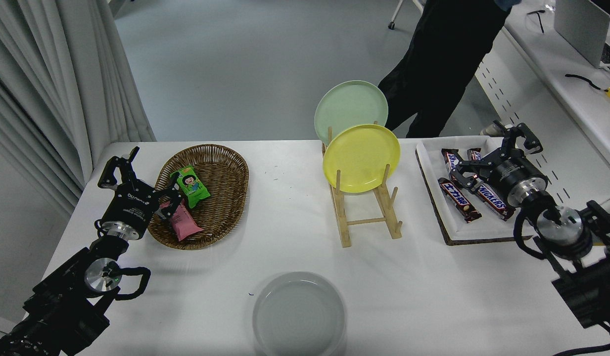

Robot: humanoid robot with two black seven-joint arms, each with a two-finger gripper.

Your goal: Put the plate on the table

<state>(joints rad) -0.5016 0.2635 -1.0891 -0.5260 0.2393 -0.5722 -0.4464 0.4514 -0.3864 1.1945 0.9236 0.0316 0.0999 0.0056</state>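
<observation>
The pale grey plate (299, 313) lies flat on the white table (285, 232) near its front edge, at the middle. My right gripper (497, 151) is open and empty, far from the plate, above the white tray at the right. My left gripper (139, 175) is parked at the lower left, open, beside the wicker basket.
A wooden rack (366, 207) holds a yellow plate (361, 157) and a mint green plate (351, 106) upright. A wicker basket (206, 195) holds snack packets. A white tray (453, 198) holds chocolate bars. A person in dark clothes (443, 64) stands at the far side.
</observation>
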